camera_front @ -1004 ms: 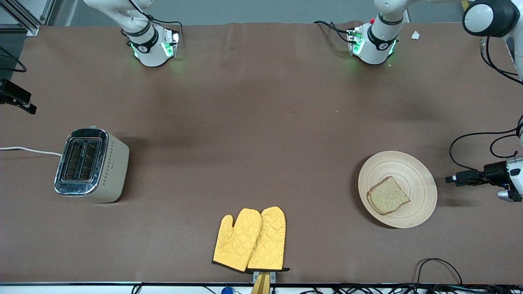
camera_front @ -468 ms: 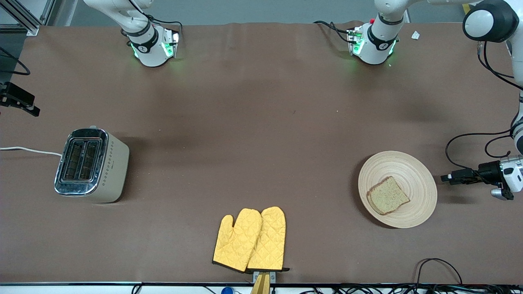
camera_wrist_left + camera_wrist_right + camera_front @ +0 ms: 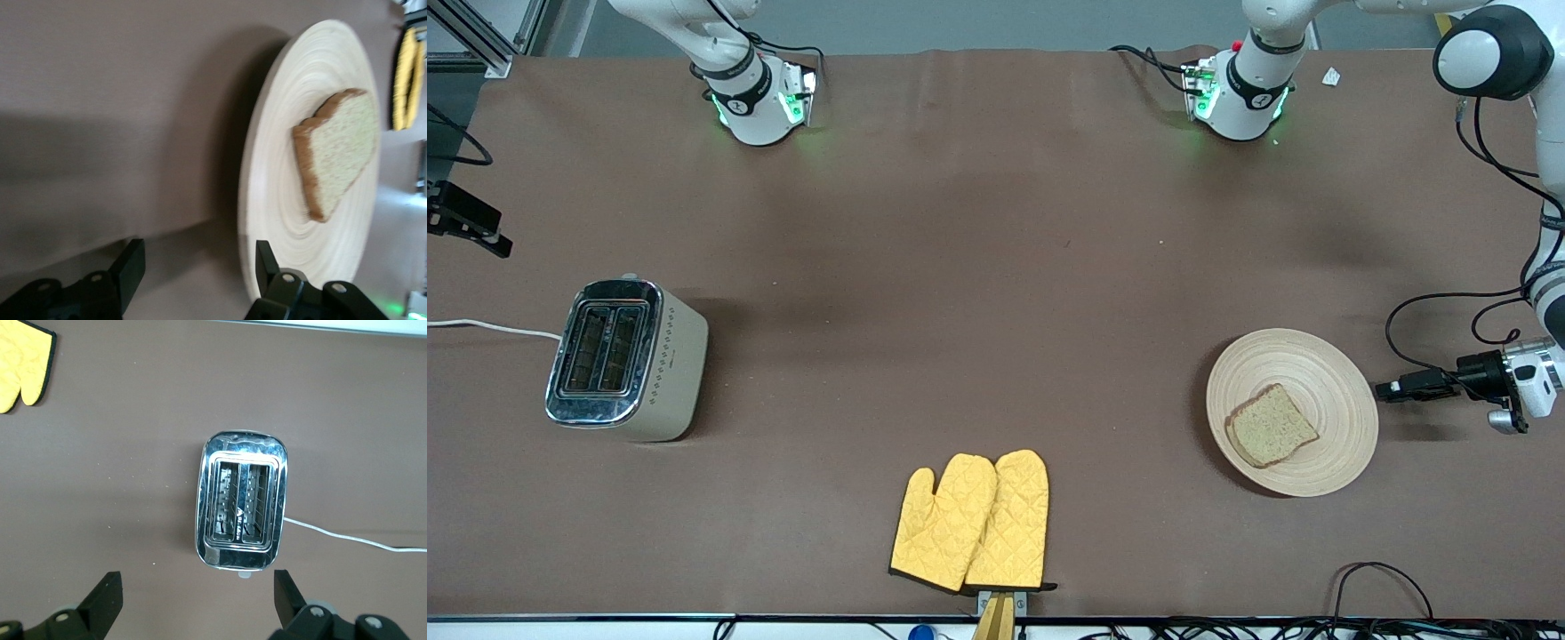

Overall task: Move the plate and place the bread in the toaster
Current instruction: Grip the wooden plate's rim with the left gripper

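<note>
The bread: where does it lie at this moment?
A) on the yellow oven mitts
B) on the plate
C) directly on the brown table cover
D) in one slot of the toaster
B: the bread lies flat on the plate, toward the left arm's end of the table, while both slots of the toaster are empty, as the right wrist view shows.
</note>
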You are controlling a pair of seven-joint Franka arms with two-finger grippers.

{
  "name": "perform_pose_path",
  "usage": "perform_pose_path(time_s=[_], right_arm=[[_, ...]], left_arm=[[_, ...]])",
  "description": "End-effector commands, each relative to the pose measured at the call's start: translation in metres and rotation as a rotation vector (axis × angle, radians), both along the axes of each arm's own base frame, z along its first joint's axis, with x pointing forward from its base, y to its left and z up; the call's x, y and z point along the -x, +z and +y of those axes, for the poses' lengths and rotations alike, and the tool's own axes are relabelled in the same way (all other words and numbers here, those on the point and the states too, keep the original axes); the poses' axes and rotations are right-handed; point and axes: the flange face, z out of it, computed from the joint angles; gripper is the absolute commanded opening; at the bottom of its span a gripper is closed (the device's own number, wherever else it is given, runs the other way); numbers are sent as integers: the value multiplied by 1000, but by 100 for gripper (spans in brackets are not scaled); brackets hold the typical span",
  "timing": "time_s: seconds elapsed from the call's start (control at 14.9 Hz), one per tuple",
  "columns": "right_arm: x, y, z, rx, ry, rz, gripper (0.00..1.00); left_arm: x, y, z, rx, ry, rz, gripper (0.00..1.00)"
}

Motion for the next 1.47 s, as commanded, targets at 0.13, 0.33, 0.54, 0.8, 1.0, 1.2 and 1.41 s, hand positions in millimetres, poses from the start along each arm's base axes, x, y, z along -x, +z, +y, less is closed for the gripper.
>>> perform_pose_path(time_s=[0.13,0.33,0.54,0.8,1.0,1.2,1.41], right_arm=[[3,-1,5,-7,6,5,100],[3,-8,3,-10,1,20,100],[6,-11,-1,-26,-112,46,100],[7,-12,2,-29,-154,57,100],[8,-11,3,-28,-152,67,100],[9,-11,2,-26,-154,71,100],[10,-10,1,-25,-153,71,100]], left_arm=[[-1,-3,0,77,25,-24,71],[-2,-5,-1,89,33,-29,62],[-2,-3,-1,98,36,-33,53],[-4,-3,-5,141,64,-41,47],[-4,-7,-6,149,66,-39,37],[-3,-13,-8,162,67,-45,27],[-3,-15,-8,163,65,-46,19]])
